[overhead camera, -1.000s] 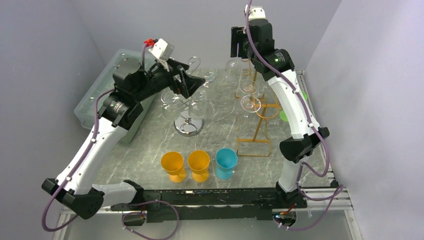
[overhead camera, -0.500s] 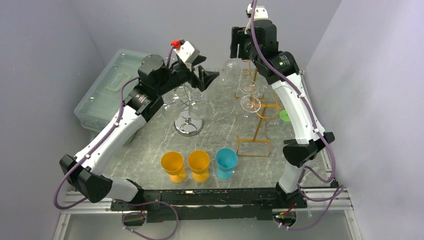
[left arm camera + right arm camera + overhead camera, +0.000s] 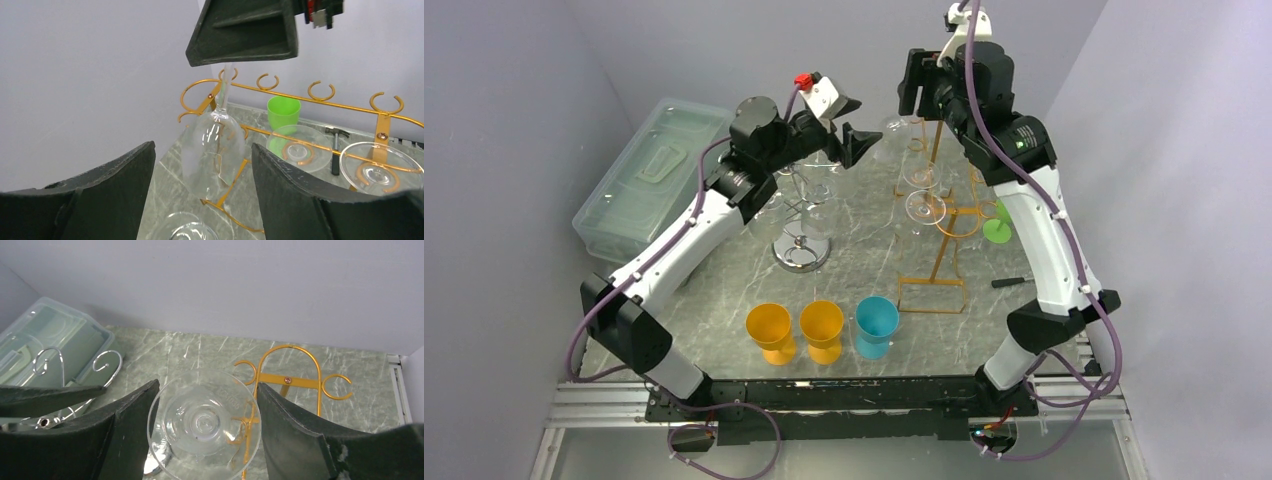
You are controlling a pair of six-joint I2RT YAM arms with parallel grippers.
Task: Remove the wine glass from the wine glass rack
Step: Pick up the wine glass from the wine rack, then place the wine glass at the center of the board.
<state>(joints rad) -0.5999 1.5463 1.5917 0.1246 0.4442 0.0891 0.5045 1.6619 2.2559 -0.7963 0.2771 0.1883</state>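
Swinging away from the silver stand (image 3: 802, 215) where it hovered a second ago, the left arm (image 3: 684, 240) has reached across to the far middle of the table (image 3: 724, 300); the right arm (image 3: 1044, 220) has drawn up and to the right, uncovering a small black tool (image 3: 1012, 282) on the marble. At the table's left edge lies a clear plastic bin (image 3: 649, 170); the gold wine glass rack (image 3: 944, 250) stands right of centre, and the silver stand, with stemware hanging on it, is to its left. The right gripper (image 3: 206, 385) is high over the rack's far end, pointing almost level; its jaws are clamped on the foot of the wine glass (image 3: 215, 132), which fills the gap from finger to finger; the bowl hangs mouth-down below, with the stem beside the end hook; whether the stem is clear of that hook cannot be told. The left gripper (image 3: 201, 146) faces the bowl from the left, jaws apart, nothing touching them. Two other glasses (image 3: 296, 145) hang further along the rack; a green cup (image 3: 997, 230) stands just to its right; two orange cups (image 3: 770, 330) and a blue cup (image 3: 876, 325) line the near edge.
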